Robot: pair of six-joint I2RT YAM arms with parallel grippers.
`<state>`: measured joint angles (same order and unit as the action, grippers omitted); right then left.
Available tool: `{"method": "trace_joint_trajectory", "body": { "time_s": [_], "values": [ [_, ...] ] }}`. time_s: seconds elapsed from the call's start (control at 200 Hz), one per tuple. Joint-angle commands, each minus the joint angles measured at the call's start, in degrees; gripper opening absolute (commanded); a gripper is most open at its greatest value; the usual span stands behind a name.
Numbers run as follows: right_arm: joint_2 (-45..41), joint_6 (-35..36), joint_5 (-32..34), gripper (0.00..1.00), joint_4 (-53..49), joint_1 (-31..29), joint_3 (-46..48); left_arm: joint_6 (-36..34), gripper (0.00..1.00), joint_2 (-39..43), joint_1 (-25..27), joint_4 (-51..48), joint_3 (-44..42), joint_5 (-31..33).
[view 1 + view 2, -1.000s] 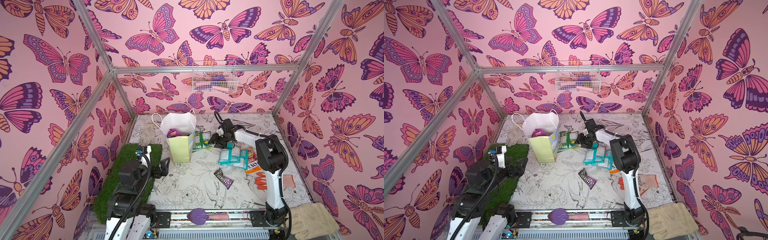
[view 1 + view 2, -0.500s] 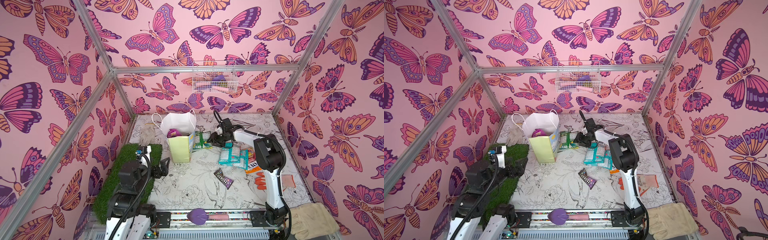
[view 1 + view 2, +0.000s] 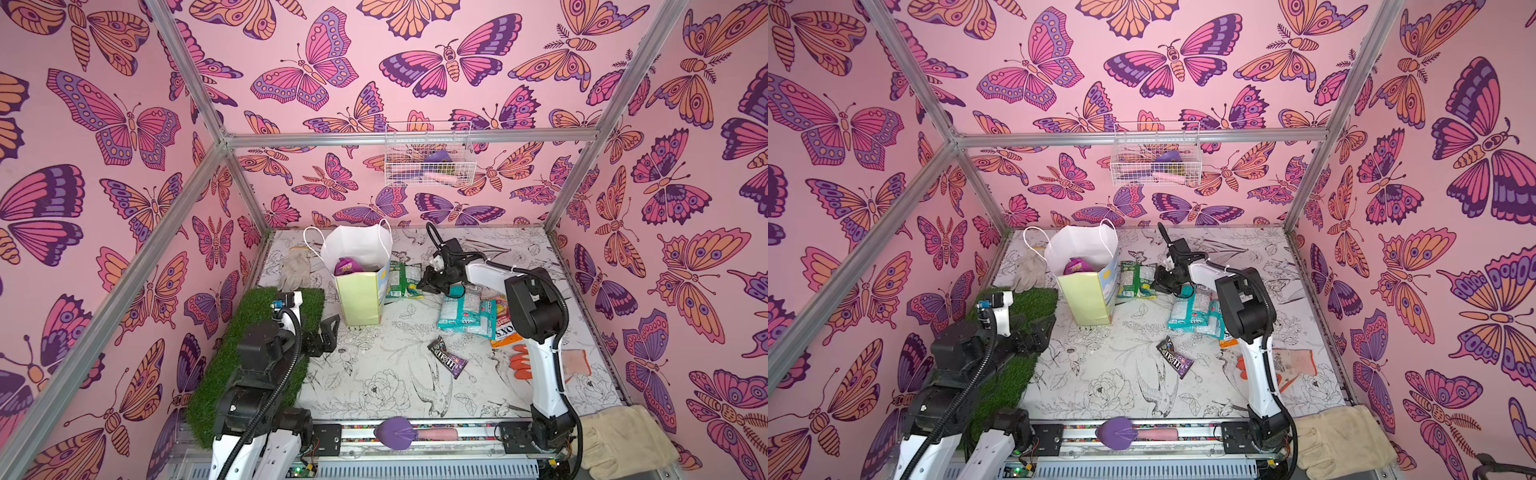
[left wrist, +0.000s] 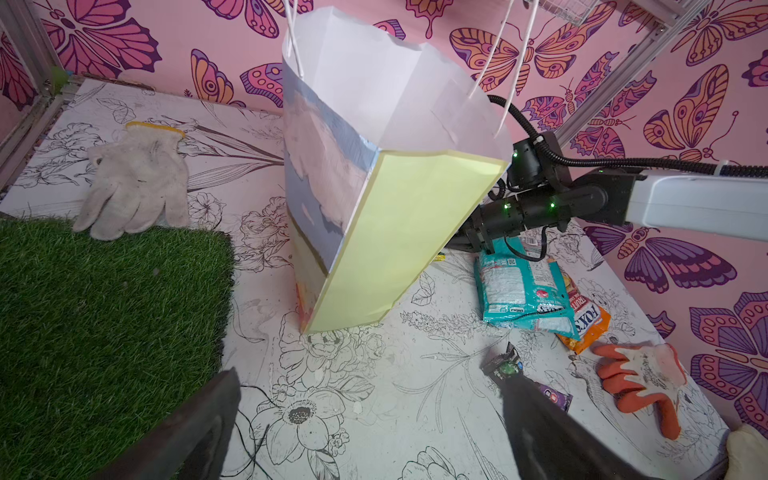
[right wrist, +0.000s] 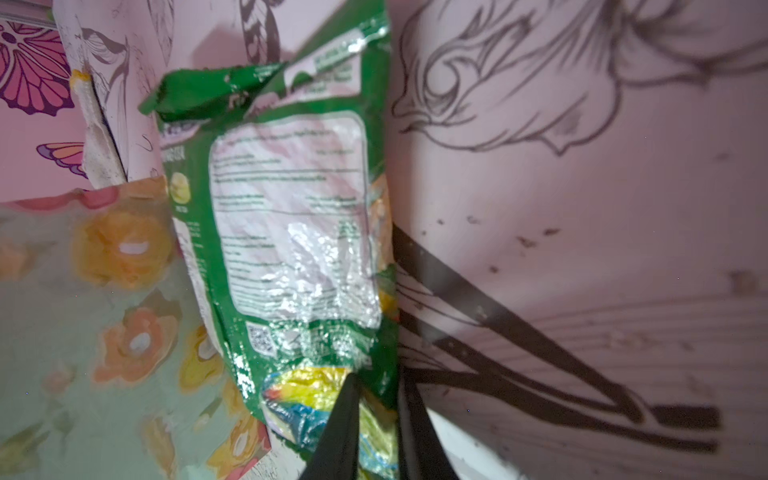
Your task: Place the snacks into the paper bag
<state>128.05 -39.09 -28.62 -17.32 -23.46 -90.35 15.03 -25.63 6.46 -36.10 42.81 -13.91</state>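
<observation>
The left gripper point(image 3: 326, 336) hangs over the edge of the grass mat, jaws spread wide and holding nothing, just left of the paper bag point(image 3: 359, 299). The bag stands upright with its mouth open to the top, and 1 purple pouch point(image 3: 348, 266) already sits inside.

Just right of the bag's printed front lies a green packet point(image 5: 291, 232), flat on the table. The right gripper point(image 5: 376, 386) pinches this packet by its near end, and the right wrist view shows the 2 fingers drawn close with the foil edge between them. The packet's long axis runs straight away from the jaws, alongside the bag's front.

So the bag's mouth is up and to the left of the held packet, and the right arm is clearly the nearer one. The lift probably has to clear the bag's rim first.

Farther right, the teal packets point(image 3: 461, 313), an orange bag point(image 3: 505, 332) and a small dark packet point(image 3: 446, 361) wait on the table.
</observation>
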Motion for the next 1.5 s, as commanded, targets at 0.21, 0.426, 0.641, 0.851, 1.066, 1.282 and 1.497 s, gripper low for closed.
{"method": "trace_joint_trajectory", "body": {
  "time_s": [0.21,0.426,0.641,0.851,1.066,1.282,1.497],
  "values": [
    [-0.91,0.51,1.29,0.00,-1.93,-0.53,3.21,-0.62,1.00,0.01,0.40,-0.89,-0.88,0.29],
    [-4.15,0.33,0.89,0.00,-0.59,-0.70,4.99,-0.62,1.00,0.05,0.40,-0.86,-0.92,0.29],
    [-9.04,0.77,0.67,0.00,1.48,-1.73,7.76,-0.61,1.00,0.14,0.41,-0.89,-0.96,0.30],
    [-13.09,0.77,1.20,0.00,2.76,-1.98,9.60,-0.54,1.00,0.23,0.48,-0.89,-0.89,0.29],
    [-16.35,0.94,1.66,0.00,3.26,-2.14,10.79,-0.61,0.99,0.31,0.53,-0.85,-0.89,0.29],
    [-19.01,1.40,2.19,0.00,3.02,-2.55,11.34,-0.59,1.00,0.36,0.55,-0.90,-0.95,0.30],
    [-21.03,2.00,2.79,0.00,2.38,-2.90,11.43,-0.54,1.00,0.32,0.56,-0.90,-0.91,0.29]
  ]
}}
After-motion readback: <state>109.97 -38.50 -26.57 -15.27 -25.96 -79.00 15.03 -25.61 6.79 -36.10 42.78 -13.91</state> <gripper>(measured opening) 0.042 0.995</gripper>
